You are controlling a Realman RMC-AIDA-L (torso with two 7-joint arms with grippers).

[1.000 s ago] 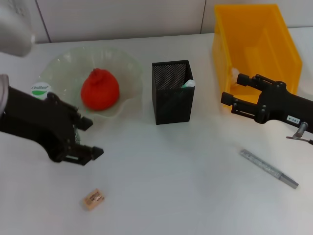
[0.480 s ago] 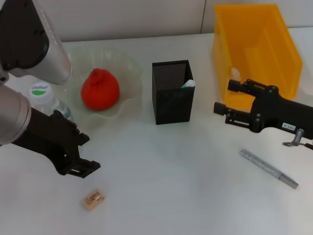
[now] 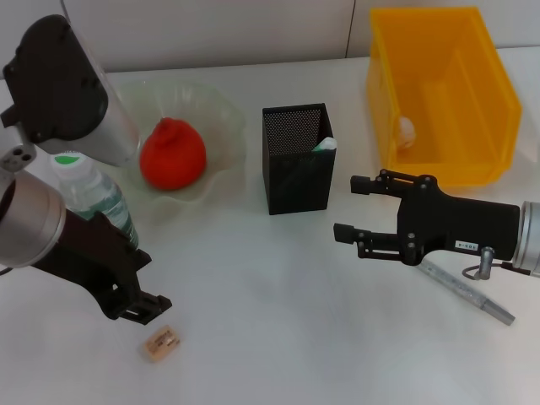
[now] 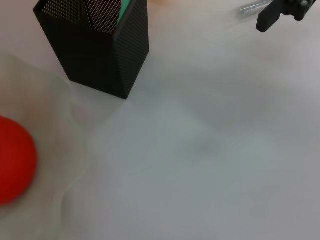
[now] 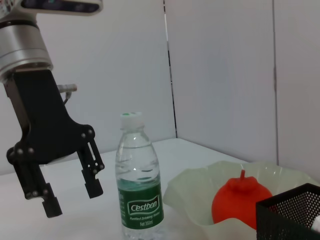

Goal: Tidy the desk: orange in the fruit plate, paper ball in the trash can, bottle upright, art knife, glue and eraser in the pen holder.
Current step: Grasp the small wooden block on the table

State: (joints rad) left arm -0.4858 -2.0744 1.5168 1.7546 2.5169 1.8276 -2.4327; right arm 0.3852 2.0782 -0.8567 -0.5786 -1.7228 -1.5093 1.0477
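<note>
While the Cestbon water bottle (image 3: pixel 94 201) is standing upright beside the fruit plate (image 3: pixel 221 126), we are hovering our left pincer (image 3: pixel 139 305), spread and empty, near the eraser (image 3: pixel 159 342) on the worktop (image 3: pixel 278 337); next we judge a descent onto it. Our right pincer (image 3: pixel 353 207), spread, is hanging beside the pen holder (image 3: pixel 294 160).

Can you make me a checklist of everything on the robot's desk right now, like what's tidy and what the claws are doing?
Surface: white desk, no spills seen.
Job's things: red-orange fruit in the clear wavy plate; clear water bottle with green label upright; black mesh pen holder holds something green-white; tan eraser and silver art knife lie on the desk; white paper ball in the yellow bin.
Clutter: nothing seen.
Claws: left claw open above the eraser, empty; right claw open near the art knife, empty.
Cables: a short thin cable at the right claw's wrist.
Surroundings: pale wall panels.
</note>
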